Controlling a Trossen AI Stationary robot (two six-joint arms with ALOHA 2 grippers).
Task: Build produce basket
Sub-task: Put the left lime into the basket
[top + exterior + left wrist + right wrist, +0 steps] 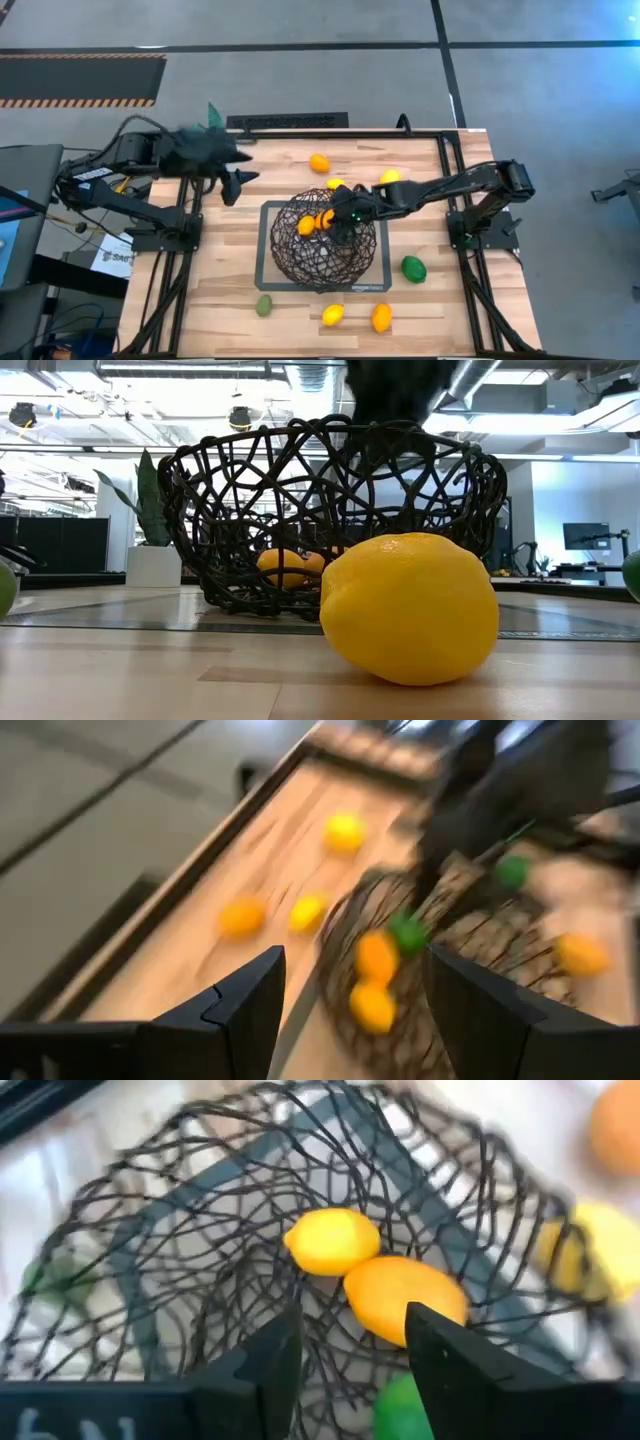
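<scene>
Right arm stretched from table's right edge toward centre; right gripper [345,215] pointed down, fingers [270,1355] parted, empty. Left arm bent near far-left corner; left gripper [238,183] raised, fingers apart, empty.

Grey-framed mat [268,262] on wooden table [230,290] — potted plant [152,550] behind

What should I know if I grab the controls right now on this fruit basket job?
Right claw: over the basket, open, holding nothing; a green fruit lies just below it.
Left claw: open and empty, off the mat by the table's far left side.
Done: an orange fruit and a yellow one lie touching in the basket, beside that green one.
Left on the table: orange and two yellow behind the basket; big green at its right; pale green, yellow, orange in front.
</scene>
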